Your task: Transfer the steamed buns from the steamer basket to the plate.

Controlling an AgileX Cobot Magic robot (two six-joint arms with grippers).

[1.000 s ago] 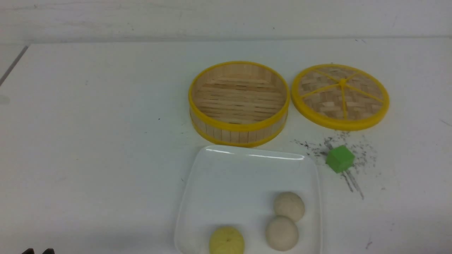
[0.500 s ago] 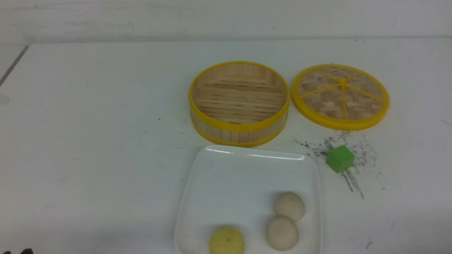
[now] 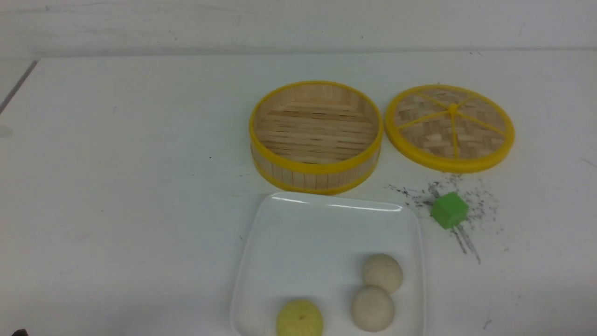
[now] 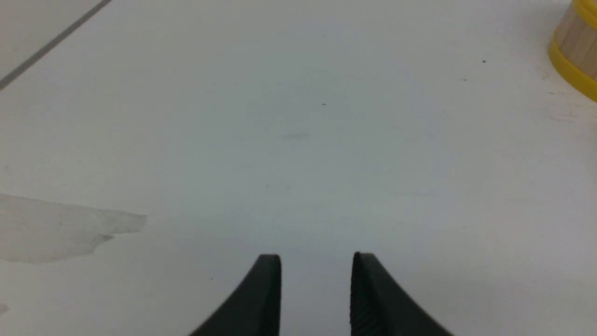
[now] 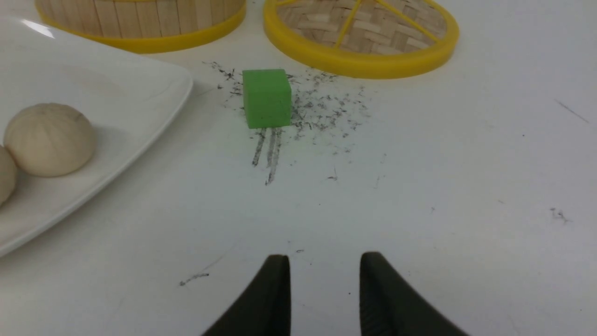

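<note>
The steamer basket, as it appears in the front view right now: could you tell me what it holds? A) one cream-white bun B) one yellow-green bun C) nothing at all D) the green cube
C: the steamer basket shows only its bare slatted floor, while all three steamed buns sit on the plate and the green cube rests on the table.

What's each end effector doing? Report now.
Left end effector: open, holding nothing, over bare table.
Right end effector: open, holding nothing, short of the green cube.
</note>
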